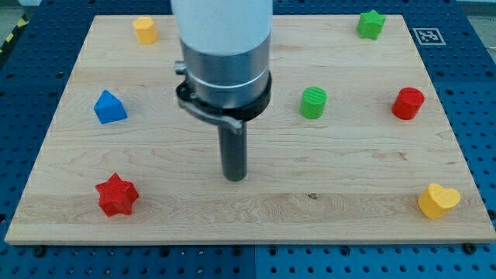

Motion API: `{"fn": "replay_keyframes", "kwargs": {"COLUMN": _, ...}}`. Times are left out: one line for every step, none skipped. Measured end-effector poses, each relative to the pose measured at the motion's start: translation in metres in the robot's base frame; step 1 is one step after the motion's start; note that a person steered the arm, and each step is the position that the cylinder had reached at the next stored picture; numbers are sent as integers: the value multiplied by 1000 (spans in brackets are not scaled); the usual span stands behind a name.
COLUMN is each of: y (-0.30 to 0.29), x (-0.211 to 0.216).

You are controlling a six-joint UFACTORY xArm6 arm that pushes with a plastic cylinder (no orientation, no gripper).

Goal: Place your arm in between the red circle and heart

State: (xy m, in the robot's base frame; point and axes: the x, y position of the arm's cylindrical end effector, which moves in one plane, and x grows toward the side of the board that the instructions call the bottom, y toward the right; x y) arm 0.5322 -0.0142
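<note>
The red circle block [408, 103] sits near the view's right edge of the wooden board [256, 217]. The yellow heart block [439, 201] lies at the board's bottom right corner, below the red circle. My tip [235, 177] rests on the board near its middle, well to the left of both blocks. The arm's wide body rises above the rod and hides part of the board's top middle.
A green circle block [314, 102] stands right of the rod. A green star [371, 24] is at top right, a yellow block [145, 29] at top left, a blue block [109, 107] at left and a red star [116, 194] at bottom left.
</note>
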Motion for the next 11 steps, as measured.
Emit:
{"fn": "replay_keyframes", "kwargs": {"y": 59, "x": -7}}
{"fn": "replay_keyframes", "kwargs": {"y": 93, "x": -7}}
{"fn": "replay_keyframes", "kwargs": {"y": 110, "x": -11}}
{"fn": "replay_keyframes", "kwargs": {"y": 128, "x": -19}}
{"fn": "replay_keyframes", "kwargs": {"y": 170, "x": -19}}
{"fn": "replay_keyframes", "kwargs": {"y": 173, "x": -20}}
{"fn": "replay_keyframes", "kwargs": {"y": 173, "x": -20}}
{"fn": "replay_keyframes", "kwargs": {"y": 180, "x": -20}}
{"fn": "replay_keyframes", "kwargs": {"y": 218, "x": -20}}
{"fn": "replay_keyframes", "kwargs": {"y": 251, "x": -20}}
{"fn": "replay_keyframes", "kwargs": {"y": 282, "x": -10}}
